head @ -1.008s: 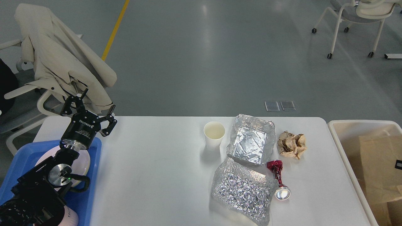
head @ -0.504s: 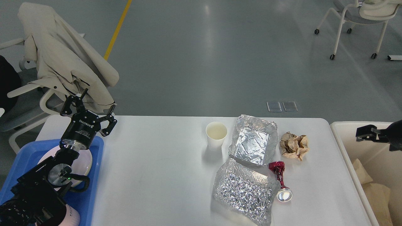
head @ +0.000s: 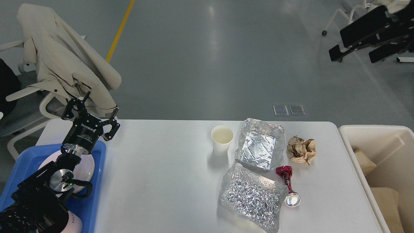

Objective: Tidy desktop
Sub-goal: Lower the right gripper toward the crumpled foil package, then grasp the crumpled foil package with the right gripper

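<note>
The white desktop (head: 161, 168) holds a white paper cup (head: 222, 137), a foil tray (head: 258, 144), a crumpled foil sheet (head: 250, 195), a ball of brown paper (head: 301, 149) and a red foil-wrapped piece with a shiny round end (head: 288, 184). My left gripper (head: 98, 108) is open and empty above the desktop's far left corner, by the blue tray (head: 98, 152). My right gripper (head: 354, 55) is open and empty, raised high at the top right, well above the bin and close to the camera.
A cream bin (head: 372, 131) with brown paper inside stands off the right edge. A white plate (head: 87, 166) lies in the blue tray. A chair draped with a beige coat (head: 64, 64) stands behind the left corner.
My right arm came in over the cream bin, then rose to the top right. The large brown paper in the bin has dropped lower. The left arm has not moved.
</note>
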